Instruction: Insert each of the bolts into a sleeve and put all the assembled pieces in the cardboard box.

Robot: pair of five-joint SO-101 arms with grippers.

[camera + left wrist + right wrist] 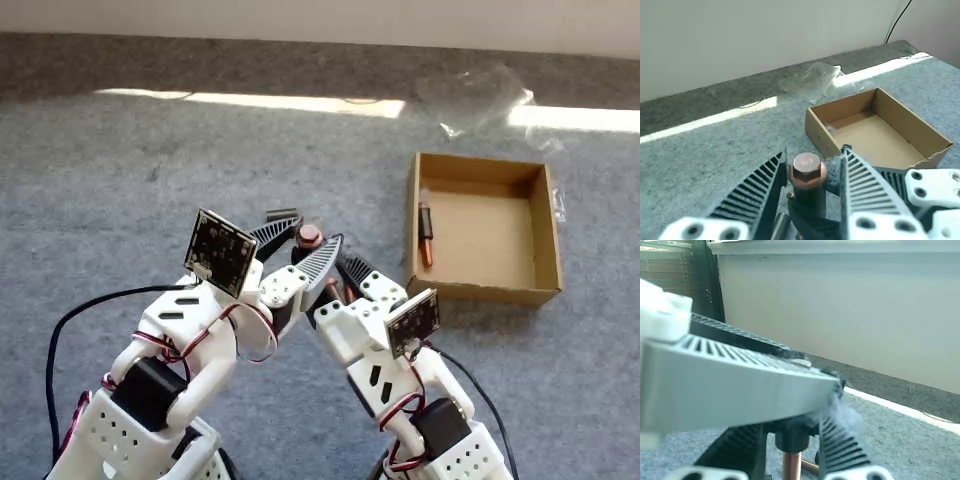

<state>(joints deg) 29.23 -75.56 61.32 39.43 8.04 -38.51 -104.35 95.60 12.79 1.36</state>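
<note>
A copper bolt (310, 236) stands upright with its hex head (806, 167) seated on a dark sleeve (807, 202). My left gripper (318, 233) is open, its ribbed fingers (760, 192) flanking the head with small gaps. My right gripper (336, 284) is shut on the sleeve (792, 437), and the copper shaft (791, 466) sticks out below it. The left arm's finger (740, 385) crosses in front in the right wrist view. The cardboard box (545, 235) to the right holds one assembled piece (426, 238).
A loose grey sleeve (283, 212) lies on the grey carpet just beyond the grippers. A clear plastic bag (475, 95) lies behind the box, near a sunlit strip. The box (815, 127) stands open-topped close to both grippers.
</note>
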